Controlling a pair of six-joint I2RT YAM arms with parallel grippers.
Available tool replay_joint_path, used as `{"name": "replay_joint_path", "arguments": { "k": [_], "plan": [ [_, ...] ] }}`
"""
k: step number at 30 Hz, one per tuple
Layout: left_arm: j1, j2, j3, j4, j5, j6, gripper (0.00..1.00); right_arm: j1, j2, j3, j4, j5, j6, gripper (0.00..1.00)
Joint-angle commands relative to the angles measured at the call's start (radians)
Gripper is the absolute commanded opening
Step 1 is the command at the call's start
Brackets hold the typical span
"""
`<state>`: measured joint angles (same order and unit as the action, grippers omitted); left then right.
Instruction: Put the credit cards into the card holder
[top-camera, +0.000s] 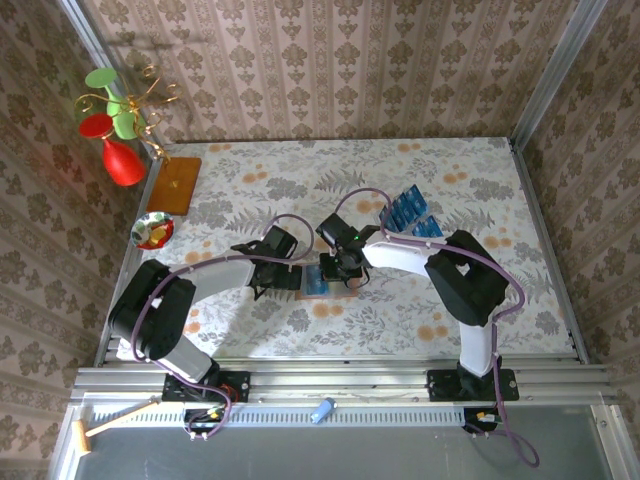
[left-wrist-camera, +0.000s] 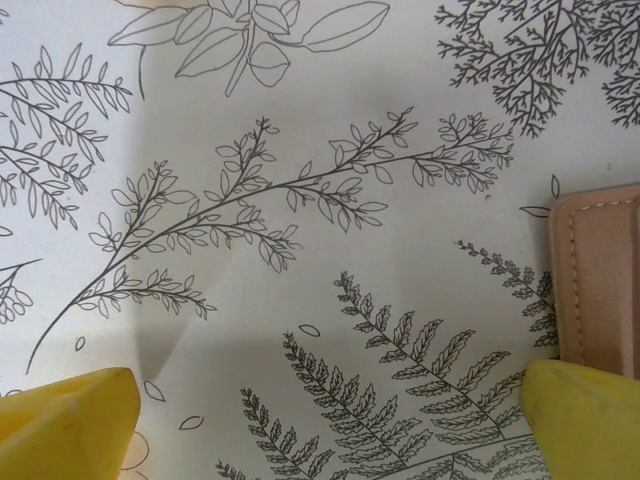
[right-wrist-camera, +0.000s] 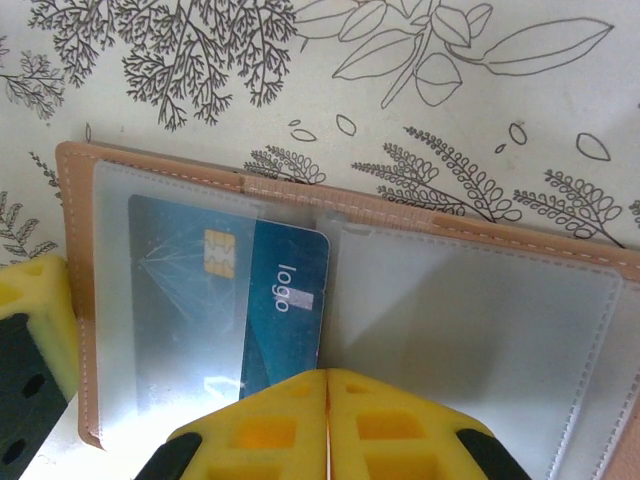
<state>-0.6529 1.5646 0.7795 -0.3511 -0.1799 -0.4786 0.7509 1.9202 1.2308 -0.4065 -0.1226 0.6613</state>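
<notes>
Right wrist: we see our right tool (right-wrist-camera: 327, 385), closed and empty, at the three o'clock edge of a blue card (right-wrist-camera: 285, 300) half inside the card holder (right-wrist-camera: 75, 240). Our left tool (left-wrist-camera: 325, 430) stands open. Next we'd slide the card toward nine o'clock.
</notes>
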Motion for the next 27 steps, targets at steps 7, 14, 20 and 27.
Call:
{"name": "replay_joint_path", "arguments": {
  "k": [7, 14, 20, 27],
  "plan": [
    [0.0, 0.011, 0.016, -0.015, 0.009, 0.006, 1.0, 0.006, -0.009, -0.009, 0.019, -0.031, 0.024, 0.1],
    [0.042, -0.062, -0.003, -0.053, -0.008, 0.004, 1.0, 0.006, -0.027, -0.031, 0.033, -0.032, 0.033, 0.1],
    [0.054, -0.053, -0.017, -0.053, 0.003, 0.0, 1.0, 0.006, -0.012, -0.042, 0.052, -0.045, 0.047, 0.1],
    [0.047, -0.009, -0.016, -0.027, 0.026, 0.005, 1.0, 0.006, -0.005, -0.042, 0.058, -0.05, 0.054, 0.1]
  ]
}}
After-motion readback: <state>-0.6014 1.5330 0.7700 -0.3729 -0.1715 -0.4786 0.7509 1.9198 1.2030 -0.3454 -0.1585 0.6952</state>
